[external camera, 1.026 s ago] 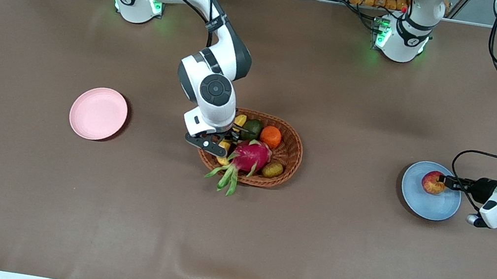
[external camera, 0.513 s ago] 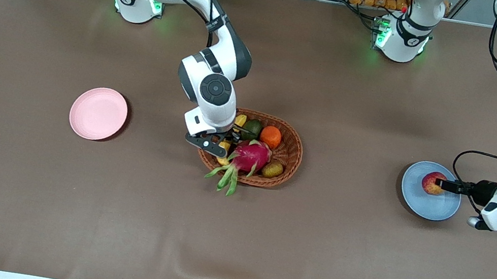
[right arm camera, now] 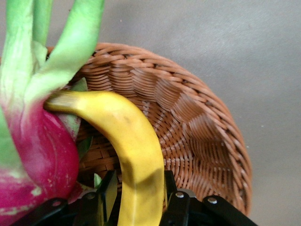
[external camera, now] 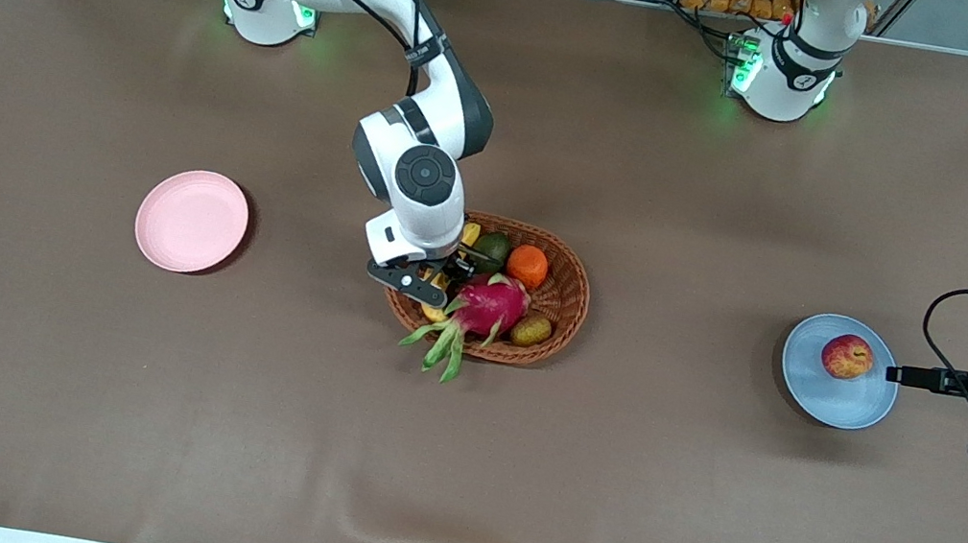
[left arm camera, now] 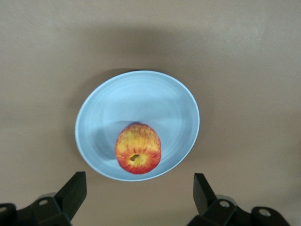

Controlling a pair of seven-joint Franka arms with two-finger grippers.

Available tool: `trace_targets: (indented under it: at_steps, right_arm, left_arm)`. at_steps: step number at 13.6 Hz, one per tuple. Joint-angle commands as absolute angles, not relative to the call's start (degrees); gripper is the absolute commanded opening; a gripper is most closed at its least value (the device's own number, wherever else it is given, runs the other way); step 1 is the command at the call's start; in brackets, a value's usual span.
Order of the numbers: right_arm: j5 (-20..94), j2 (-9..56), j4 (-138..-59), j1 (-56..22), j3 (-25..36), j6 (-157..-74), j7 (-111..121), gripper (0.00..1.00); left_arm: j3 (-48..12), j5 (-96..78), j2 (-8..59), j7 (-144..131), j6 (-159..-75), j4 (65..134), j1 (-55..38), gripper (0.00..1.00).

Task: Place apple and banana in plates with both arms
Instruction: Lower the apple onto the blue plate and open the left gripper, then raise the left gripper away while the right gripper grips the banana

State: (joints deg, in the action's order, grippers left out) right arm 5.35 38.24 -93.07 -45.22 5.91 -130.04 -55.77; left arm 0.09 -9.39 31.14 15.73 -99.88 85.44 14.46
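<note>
The red and yellow apple (external camera: 847, 356) lies on the light blue plate (external camera: 842, 404) near the left arm's end of the table. My left gripper (external camera: 900, 374) is open and empty, just off the plate's rim and apart from the apple. In the left wrist view the apple (left arm camera: 138, 149) sits in the blue plate (left arm camera: 141, 99), with the gripper (left arm camera: 138, 190) open beside the rim. My right gripper (external camera: 434, 281) is down in the wicker basket, opening around the yellow banana (right arm camera: 134, 155). The pale pink plate (external camera: 192, 220) stands bare toward the right arm's end.
The oval brown wicker basket (external camera: 570, 297) stands mid-table. It holds a magenta dragon fruit (external camera: 487, 303), an orange (external camera: 528, 265), a dark green fruit (external camera: 490, 251) and a brownish fruit (external camera: 532, 328). The dragon fruit (right arm camera: 33, 150) presses against the banana.
My left gripper has drawn back from the apple toward the left arm's end of the table, leaving the apple on the blue plate. My right gripper has shifted slightly in the basket.
</note>
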Motion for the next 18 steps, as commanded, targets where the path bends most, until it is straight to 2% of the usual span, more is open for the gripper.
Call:
trace_targets:
  at_steps: [1, 2, 5, 6, 8, 12, 15, 18]
  right_arm:
    - [6.06, 39.28, -93.69, -45.97, 6.15, -131.83, -56.95, 0.49]
    - [5.98, 39.46, -93.87, -45.97, 6.15, -132.1, -56.87, 0.52]
    - [5.98, 39.81, -94.83, -46.41, 6.15, -132.88, -56.95, 0.5]
    - [5.89, 39.81, -95.36, -46.58, 6.15, -133.67, -56.87, 0.4]
    - [5.89, 39.64, -95.36, -46.67, 6.15, -133.42, -56.95, 0.0]
    - [5.98, 37.89, -94.66, -46.14, 6.15, -130.44, -56.69, 0.0]
    - [5.98, 34.29, -94.22, -45.36, 6.15, -125.52, -56.16, 0.0]
    - [6.06, 31.3, -93.43, -44.74, 6.15, -122.18, -56.07, 0.0]
  left_arm:
    - [0.0, -5.2, 27.35, 15.82, -99.23, 85.96, 12.93, 1.0]
    - [0.0, -4.49, 26.73, 15.73, -99.23, 85.35, 12.22, 1.0]
    - [-0.09, -4.22, 24.88, 14.16, -98.7, 84.02, 11.52, 1.0]
    - [-0.09, -4.31, 24.44, 14.15, -98.35, 84.02, 11.17, 1.0]
    - [-0.09, -4.13, 22.95, 13.19, -96.25, 84.02, 10.55, 1.0]
    - [0.7, -4.04, 17.95, 5.12, -91.07, 84.02, 5.12, 1.0]
    - [0.53, 0.78, 11.36, -1.21, -87.64, 84.02, 0.89, 1.0]
    - [0.7, 0.62, 6.08, -3.16, -86.92, 83.94, 1.05, 1.0]
